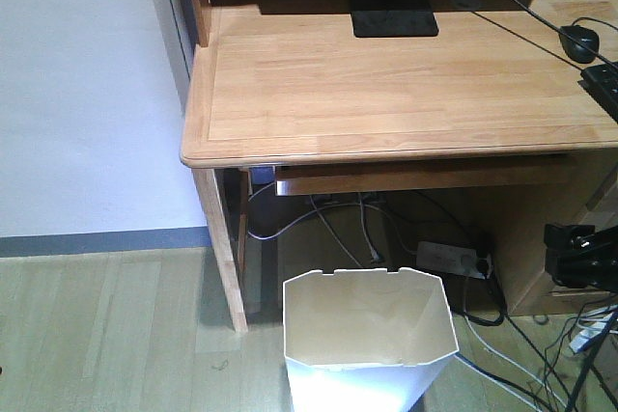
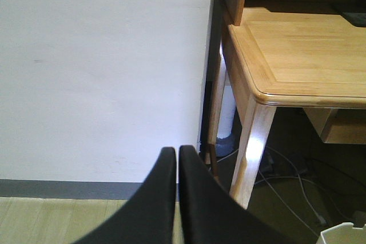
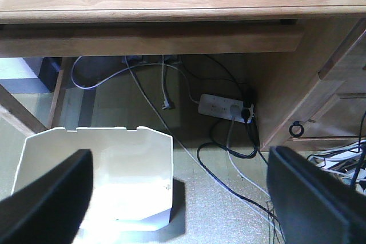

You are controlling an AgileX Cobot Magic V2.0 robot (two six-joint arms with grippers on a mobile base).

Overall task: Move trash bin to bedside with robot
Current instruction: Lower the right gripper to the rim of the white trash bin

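Observation:
The white trash bin [image 1: 367, 335] stands on the floor in front of the desk, its rim open and its inside empty. It also shows in the right wrist view [image 3: 108, 164], and a corner of its rim shows in the left wrist view [image 2: 346, 235]. My right gripper [image 3: 180, 158] is open wide above the floor; in its wrist view its left finger covers part of the bin and its right finger is over the cables. Part of it shows at the right edge of the front view [image 1: 576, 253]. My left gripper [image 2: 176, 151] is shut and empty, pointing at the wall. The bed is out of view.
A light wooden desk [image 1: 386, 84] stands behind the bin, its front left leg [image 1: 224, 248] close by. A power strip [image 3: 220, 107] and loose cables [image 3: 229, 158] lie under the desk to the right. A white wall [image 1: 77, 94] is on the left.

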